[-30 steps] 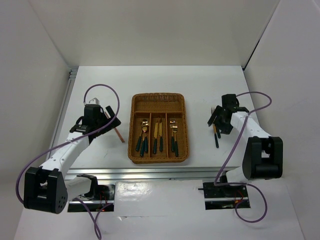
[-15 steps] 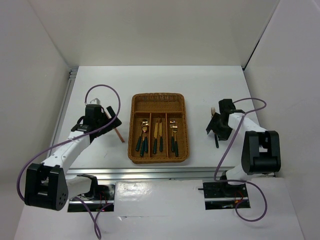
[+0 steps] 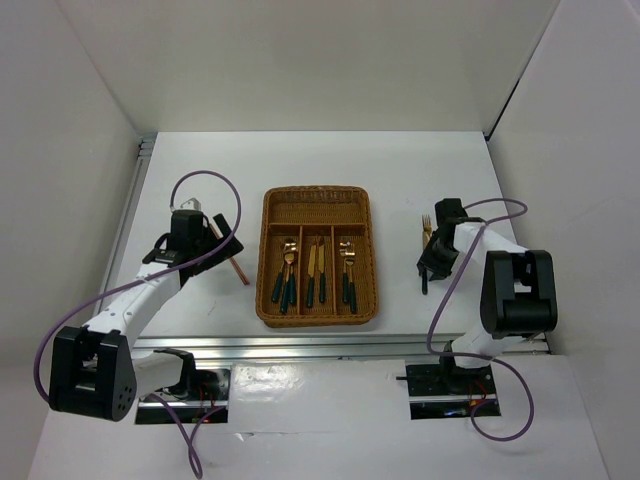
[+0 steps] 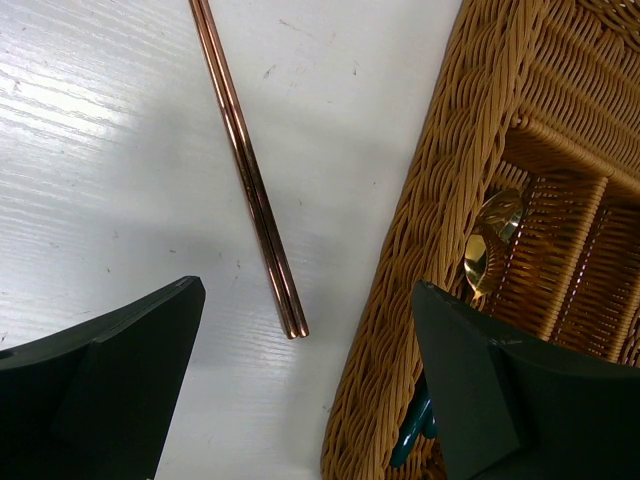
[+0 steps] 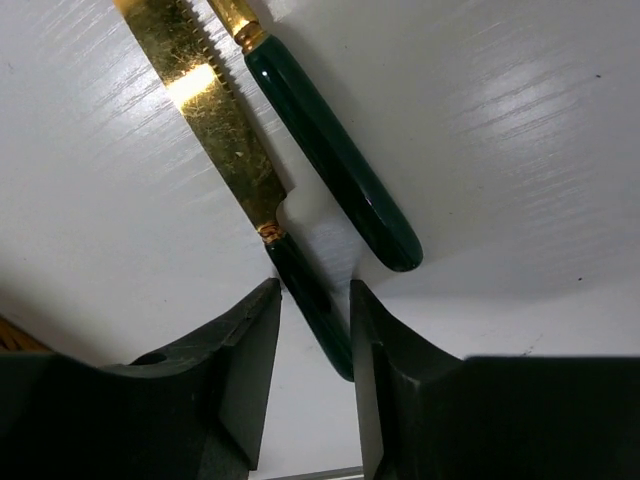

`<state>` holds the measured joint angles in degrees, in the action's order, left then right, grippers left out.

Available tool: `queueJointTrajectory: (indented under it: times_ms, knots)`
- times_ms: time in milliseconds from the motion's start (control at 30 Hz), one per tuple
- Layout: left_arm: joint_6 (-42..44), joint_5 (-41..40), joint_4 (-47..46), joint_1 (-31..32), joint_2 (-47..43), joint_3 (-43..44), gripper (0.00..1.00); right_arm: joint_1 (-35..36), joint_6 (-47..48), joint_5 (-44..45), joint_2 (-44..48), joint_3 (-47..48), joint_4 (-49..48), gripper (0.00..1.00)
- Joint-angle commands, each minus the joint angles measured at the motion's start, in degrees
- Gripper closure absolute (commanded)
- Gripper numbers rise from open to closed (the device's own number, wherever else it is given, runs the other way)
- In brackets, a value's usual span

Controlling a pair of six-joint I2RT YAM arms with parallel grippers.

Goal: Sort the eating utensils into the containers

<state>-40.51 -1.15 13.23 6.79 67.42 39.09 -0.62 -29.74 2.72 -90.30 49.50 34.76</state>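
Two utensils lie on the table at the right: a knife with a gold serrated blade and a dark green handle, and beside it a fork, of which only the green handle shows in the right wrist view. My right gripper is down on the table, its jaws narrowed on the knife's handle. A pair of copper chopsticks lies left of the wicker tray. My left gripper hangs open over the chopsticks' middle.
The tray's three long slots hold spoons, knives and forks; its crosswise slot at the far end holds nothing. The left gripper's right finger hangs short of the tray's left wall. The table's front edge runs beneath both arms.
My right gripper has come down and nearer to the knife's handle, and its jaws have narrowed from wide open onto it. The left arm has barely moved.
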Motion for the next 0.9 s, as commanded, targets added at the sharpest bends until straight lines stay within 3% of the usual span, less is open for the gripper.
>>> queueJointTrajectory:
  times_ms: [0, 200, 500, 733, 867]
  knots:
    - [1.05, 0.18, -1.81, -0.37, -0.01, -0.33, 0.0, 0.01, 0.64, -1.48, -0.93, 0.6, 0.04, 0.59]
    - [1.05, 0.18, -1.81, -0.37, -0.01, -0.33, 0.0, 0.79, 1.17, -4.82, -0.4, -0.45, -2.77, 0.7]
    - [1.05, 0.18, -1.81, -0.37, -0.01, 0.2, 0.0, 5.11, 0.64, -4.3, -1.54, 1.2, -2.87, 0.99]
    - [1.05, 0.18, -1.28, -0.37, -0.01, 0.72, 0.0, 11.51, 0.64, -1.93, 4.33, 13.14, 3.63, 1.0]
    - [1.05, 0.18, -1.28, -0.37, 0.52, 0.72, 0.0, 19.05, 2.31, -2.97, 6.98, 19.4, 4.26, 1.0]
